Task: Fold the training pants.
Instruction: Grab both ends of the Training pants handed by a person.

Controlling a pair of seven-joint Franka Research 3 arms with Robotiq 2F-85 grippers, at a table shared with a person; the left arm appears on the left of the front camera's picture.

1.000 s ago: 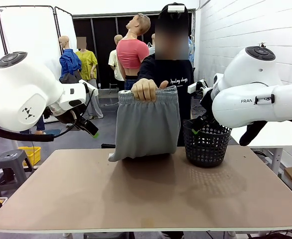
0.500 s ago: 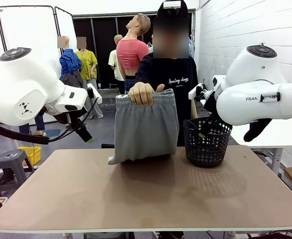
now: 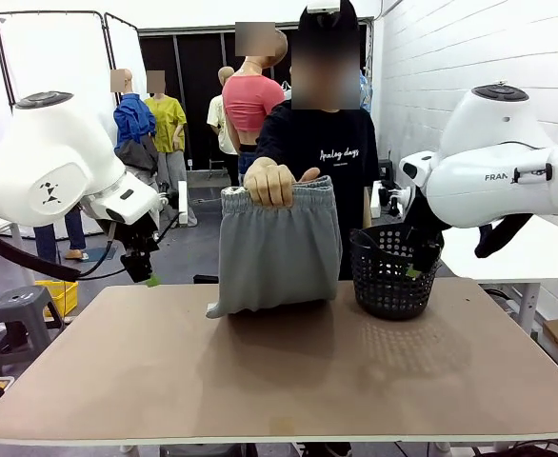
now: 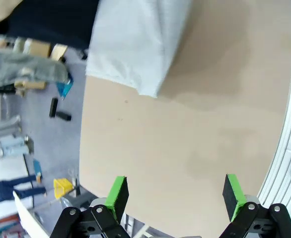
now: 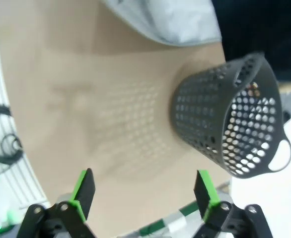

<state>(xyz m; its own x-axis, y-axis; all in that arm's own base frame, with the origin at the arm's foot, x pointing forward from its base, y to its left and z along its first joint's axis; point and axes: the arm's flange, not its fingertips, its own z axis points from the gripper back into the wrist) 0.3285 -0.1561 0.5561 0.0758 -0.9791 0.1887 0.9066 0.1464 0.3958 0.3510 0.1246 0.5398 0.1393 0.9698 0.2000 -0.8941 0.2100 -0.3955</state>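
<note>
**Colleague:** What does the front camera give you?

**Me:** I see the training pants point(image 3: 279, 252) hanging at the far middle of the table point(image 3: 279, 381). They are light grey, soft and plain, with a gathered elastic waistband along the top. The person's hand point(image 3: 271, 183) is pinching that waistband, fingers over the front and thumb up. The lower end rests on the tabletop and one corner bulges out to picture left. The black mesh basket point(image 3: 393, 276) stands just beside them on the right. My left gripper point(image 3: 148, 276) hangs over the table's left side, well apart from the cloth. My right gripper point(image 3: 414, 267) sits in front of the basket's rim. From here I cannot tell how either pair of jaws stands.

**Colleague:** And the left wrist?

**Me:** The left gripper point(image 4: 176, 191) has its jaws spread wide with nothing between them, over bare table point(image 4: 195, 124). The pants point(image 4: 135, 44) show as a pale grey bundle at the top, their corner lying on the board.

**Colleague:** Right wrist?

**Me:** The right gripper point(image 5: 144, 191) is also spread wide and empty. The basket point(image 5: 230, 124) is near, and the grey hem of the pants point(image 5: 160, 20) lies at the top on the table point(image 5: 86, 99).
</note>
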